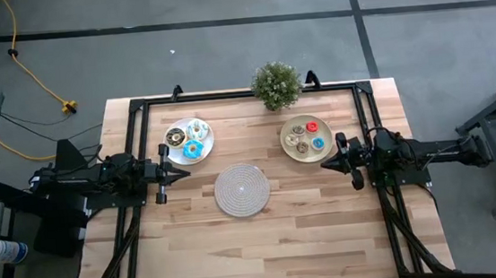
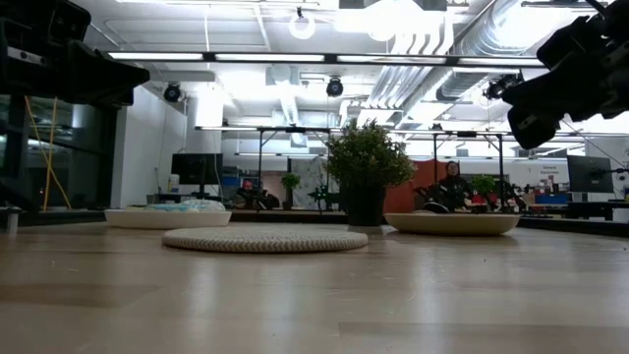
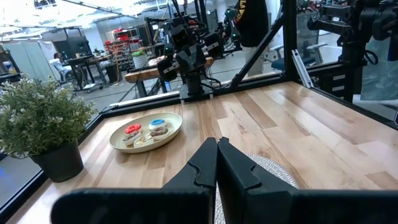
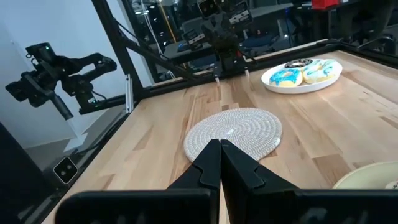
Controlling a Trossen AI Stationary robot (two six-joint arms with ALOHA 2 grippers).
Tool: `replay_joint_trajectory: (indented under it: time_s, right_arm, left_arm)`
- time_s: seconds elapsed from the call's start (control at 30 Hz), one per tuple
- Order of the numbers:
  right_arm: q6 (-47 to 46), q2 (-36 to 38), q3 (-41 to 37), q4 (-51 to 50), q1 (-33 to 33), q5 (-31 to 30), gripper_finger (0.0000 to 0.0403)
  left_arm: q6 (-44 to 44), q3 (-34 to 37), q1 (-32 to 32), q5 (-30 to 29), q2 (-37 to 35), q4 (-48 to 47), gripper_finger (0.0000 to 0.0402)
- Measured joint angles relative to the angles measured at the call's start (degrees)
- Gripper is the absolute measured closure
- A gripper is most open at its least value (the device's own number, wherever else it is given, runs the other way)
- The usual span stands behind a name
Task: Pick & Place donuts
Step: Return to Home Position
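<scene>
Step in hand, as I read it: return to home, with no pick pending.

- Left end effector [image 1: 182,174]: fingers pressed together, nothing between them. It points inward from the left side of the desk [image 1: 328,231], just beside the white plate [image 1: 191,162].
- Right end effector [image 1: 325,162]: fingers together, also empty. It points inward from the right side, just beside the tan plate [image 1: 285,136].
- Low view: both arms hang well above the desk surface.

Donuts:
- About 5 small ones lie on the tan plate, among them a red donut [image 1: 314,127] and a small blue one [image 1: 318,143].
- Several larger ones lie on the white plate, including a blue donut [image 1: 193,148].
- None is on the mat [image 1: 242,190], which lies between the 2 arms, nearer the front than the plates.
- Placement looks finished.

How to do the return well (judgement):
1. Keep both sets of fingers together, since nothing needs releasing.
2. Each tip is close to a plate rim. Pull straight back along the arm's own line without sweeping sideways, so that no rim gets clipped and no donut gets jostled.
3. Hold height or rise. Do not dip toward the desk until clear of the plates.
4. The plant [image 1: 277,84] at the far edge is well apart from both arms, so it is no concern.
5. Move slowly and settle both arms at matching poses.
</scene>
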State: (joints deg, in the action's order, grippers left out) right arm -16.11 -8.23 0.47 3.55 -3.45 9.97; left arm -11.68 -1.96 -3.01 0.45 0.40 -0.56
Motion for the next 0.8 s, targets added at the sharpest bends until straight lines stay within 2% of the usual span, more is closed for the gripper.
replay_joint_trajectory:
  time_s: [0.8]
  right_arm:
    - [0.1,0.0,0.0,0.5,0.0,-0.2,0.0402]
  left_arm:
    - [0.0,0.0,0.0,0.0,0.0,0.0,0.0401]
